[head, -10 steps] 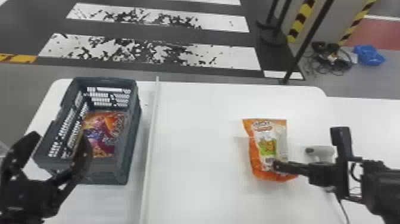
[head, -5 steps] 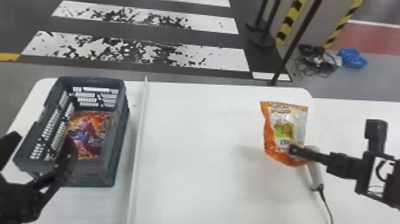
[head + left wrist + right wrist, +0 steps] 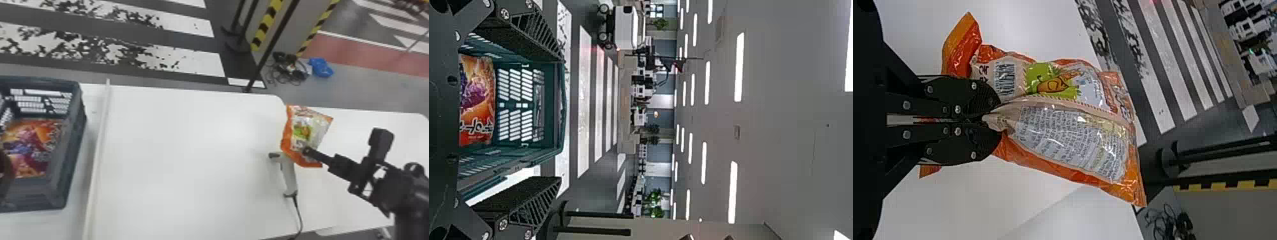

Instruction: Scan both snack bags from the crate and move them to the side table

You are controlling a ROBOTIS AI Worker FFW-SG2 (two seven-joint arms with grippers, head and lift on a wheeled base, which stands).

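- The held snack bag point(image 3: 1068, 130) hangs in my right gripper point(image 3: 995, 119), over the work table's right end, near the side table point(image 3: 354, 124).
- Right gripper: closed on the bag's raised back seam. I judge this grip suits the job, as the seam gives a firm fold and the printed barcode beside the fingers point(image 3: 983, 142) stays uncovered.
- The hand scanner point(image 3: 289, 180) lies on the work table point(image 3: 191, 159), just by the bag in the head view, probably placed there for short reach. I cannot tell whether the scan is complete.
- Next step, in my judgement: carry the bag clear of the scanner and cord, then lower it onto the side table; a thin seam pinch may let it swing.
- The second snack bag point(image 3: 28, 146) lies flat inside the crate point(image 3: 68, 153), left of the white strip point(image 3: 100, 140).
- Left gripper point(image 3: 560, 119): wide apart, empty, at the crate, apparently ready for that bag.
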